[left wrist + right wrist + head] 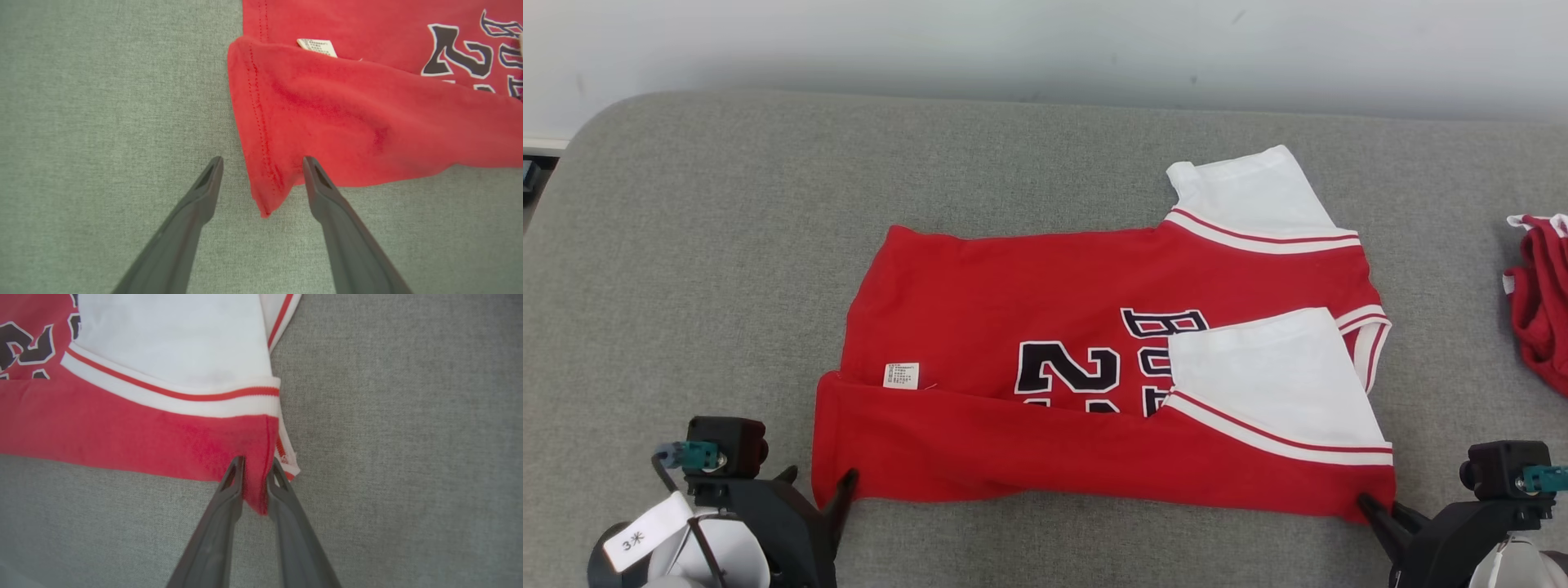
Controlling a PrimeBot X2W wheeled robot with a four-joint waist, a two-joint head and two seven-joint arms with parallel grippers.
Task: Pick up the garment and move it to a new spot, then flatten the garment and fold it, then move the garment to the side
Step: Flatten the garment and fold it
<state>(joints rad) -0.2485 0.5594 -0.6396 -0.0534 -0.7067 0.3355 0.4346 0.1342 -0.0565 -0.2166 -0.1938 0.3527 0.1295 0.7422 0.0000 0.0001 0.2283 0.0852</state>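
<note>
A second red garment [1539,298] lies crumpled at your far right, well apart, on the grey padded surface [727,245]. The red jersey [1013,278] lies centred, its near edge folded over. Your left gripper [262,160] stands spread wide around the jersey's near-left corner. Your right gripper [256,460] pinches its near-right corner.

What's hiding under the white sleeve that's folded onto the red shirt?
The sleeve lies on the red front of the shirt, over its black print. A B and a 2 peek out beside it; the rest is covered and cannot be read.
</note>
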